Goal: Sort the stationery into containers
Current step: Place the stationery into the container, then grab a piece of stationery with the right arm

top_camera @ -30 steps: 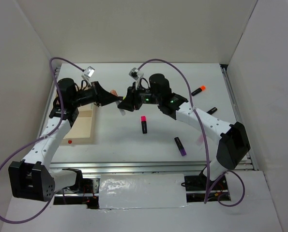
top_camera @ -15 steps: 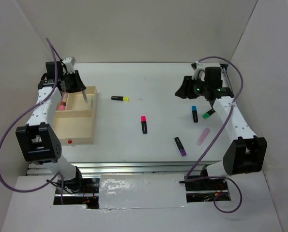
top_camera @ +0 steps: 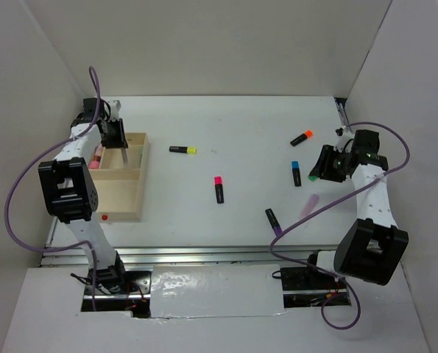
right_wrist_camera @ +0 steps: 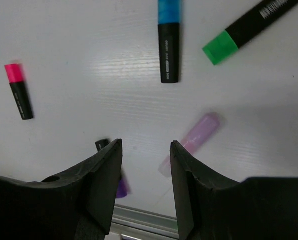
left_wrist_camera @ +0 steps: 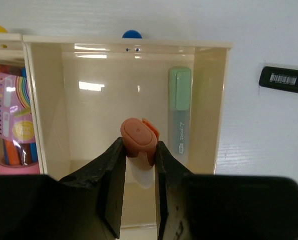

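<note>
White walls (top_camera: pixel 226 51) close in a white desk (top_camera: pixel 241 118), and at its left side lies the wooden tray (top_camera: pixel 123 200), red dot on its near rim. Over the tray's far compartment, a salmon marker (left_wrist_camera: pixel 138 140) stands end-up, pinched between the left fingers (left_wrist_camera: pixel 111 190), which are closed on its sides. A pale green marker (left_wrist_camera: pixel 179 112) lies in the same compartment along its right wall. The narrow compartment to the left holds a pink pack (left_wrist_camera: pixel 13 125) of coloured pens. Half a second ago these fingers hung over the tray's far end; they now sit a little nearer, over that compartment. Out on the desk, the yellow-capped marker (top_camera: pixel 182 150), pink-capped marker (top_camera: pixel 219 189), purple-capped marker (top_camera: pixel 274 222), blue-capped marker (top_camera: pixel 296 173) and pale lilac marker (top_camera: pixel 308 205) lie where they lay before. The right arm has swung from the far right corner towards the near side, which uncovers the orange-capped marker (top_camera: pixel 301 137). The right fingers (right_wrist_camera: pixel 101 185) are spread apart and hold nothing. They hang above the desk near the green-capped marker (right_wrist_camera: pixel 244 32), with the blue-capped one just beside it and the lilac one between the fingertips in the wrist view.
</note>
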`<state>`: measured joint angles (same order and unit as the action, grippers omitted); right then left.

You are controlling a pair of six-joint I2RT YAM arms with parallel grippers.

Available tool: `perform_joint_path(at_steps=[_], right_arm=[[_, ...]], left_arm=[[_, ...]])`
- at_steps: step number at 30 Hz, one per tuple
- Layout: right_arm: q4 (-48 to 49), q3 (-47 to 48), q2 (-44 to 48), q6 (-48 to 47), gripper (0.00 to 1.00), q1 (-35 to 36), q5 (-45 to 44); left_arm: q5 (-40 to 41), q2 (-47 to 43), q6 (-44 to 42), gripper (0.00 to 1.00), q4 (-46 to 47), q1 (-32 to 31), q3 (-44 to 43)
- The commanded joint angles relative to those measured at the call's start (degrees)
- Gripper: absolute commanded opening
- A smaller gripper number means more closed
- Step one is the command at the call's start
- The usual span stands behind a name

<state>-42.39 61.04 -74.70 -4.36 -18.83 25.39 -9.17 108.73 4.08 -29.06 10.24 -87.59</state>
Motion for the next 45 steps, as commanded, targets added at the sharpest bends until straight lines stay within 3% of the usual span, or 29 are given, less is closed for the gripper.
perform_joint_path(at_steps=[1,5,7,9,13,15,16,31,41,44,45], right_arm=[[-3.1,-0.9,0.3,-1.1,0.50,-2.1,-2.4],[-3.4,-0.7,-2.6,1.2,0.51,-2.2,-6.5],[-4.3,0.0,-4.8,2.3,0.50,-1.8,-8.2],[-4.7,0.4,-6.6,3.8,0.49,-1.6,-10.3],[-4.7,0.1,-8.7,6.3,0.49,0.0,-14.4],[-4.6,-0.5,-9.1,7.3,0.49,1.9,-16.2],[-4.5,-0.9,-9.2,7.8,0.49,2.5,-16.9],[-7.1,-2.1,-20.0,16.2,0.48,7.1,-25.2],[-7.8,-1.1,-25.8,18.3,0.46,8.7,-26.3],[-8.1,-0.8,-26.7,18.2,0.38,8.5,-25.7],[-8.0,-0.9,-26.6,17.8,0.26,8.5,-25.7]], left_arm=[[1.3,2.2,-3.1,0.25,0.0,-1.2,-3.7],[2.1,3.8,-3.4,0.48,-2.0,-1.6,-5.9],[2.2,2.8,-3.2,0.53,-1.9,-1.7,-6.0],[2.2,0.9,-3.0,0.60,-1.6,-1.6,-5.9],[2.8,-4.8,-2.8,0.86,0.2,-1.9,-4.3],[3.2,-8.5,-2.8,0.89,1.3,-2.1,-3.6],[3.1,-10.0,-2.8,0.99,1.6,-2.1,-3.0],[2.0,-35.2,3.8,0.99,9.6,-3.3,9.5],[1.8,-36.4,5.1,0.99,7.3,-3.6,9.1],[0.6,-36.7,4.9,0.99,7.2,-3.6,10.1],[-0.4,-37.0,4.8,0.99,7.3,-3.6,10.9]])
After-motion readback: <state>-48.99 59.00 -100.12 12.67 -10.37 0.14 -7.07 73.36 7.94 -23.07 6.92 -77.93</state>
